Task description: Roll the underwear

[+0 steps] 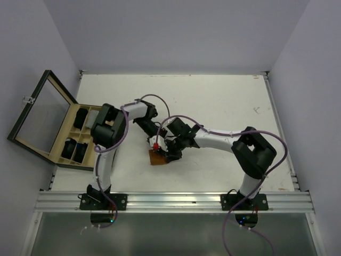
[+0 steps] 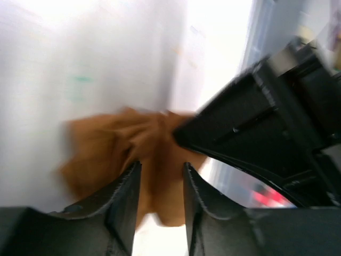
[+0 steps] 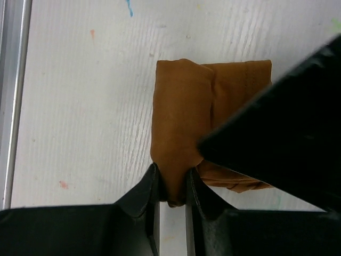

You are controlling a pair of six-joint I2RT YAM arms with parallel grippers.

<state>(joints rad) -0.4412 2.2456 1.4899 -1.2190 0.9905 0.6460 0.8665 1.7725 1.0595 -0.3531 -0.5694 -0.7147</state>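
The orange-brown underwear (image 1: 156,158) lies folded into a small bundle on the white table, near the middle front. In the right wrist view my right gripper (image 3: 170,178) is shut on the near fold of the underwear (image 3: 184,112). My left gripper (image 2: 160,173) hovers over the same cloth (image 2: 106,152) with its jaws apart; the cloth shows through the gap, and the view is blurred. From the top camera, the left gripper (image 1: 157,144) and the right gripper (image 1: 171,154) meet over the bundle and hide much of it.
A compartmented wooden box (image 1: 64,121) with its glass lid (image 1: 37,114) swung open stands at the table's left edge, with black rolled garments (image 1: 80,118) in its cells. An aluminium rail (image 1: 170,201) runs along the front edge. Walls close in the sides.
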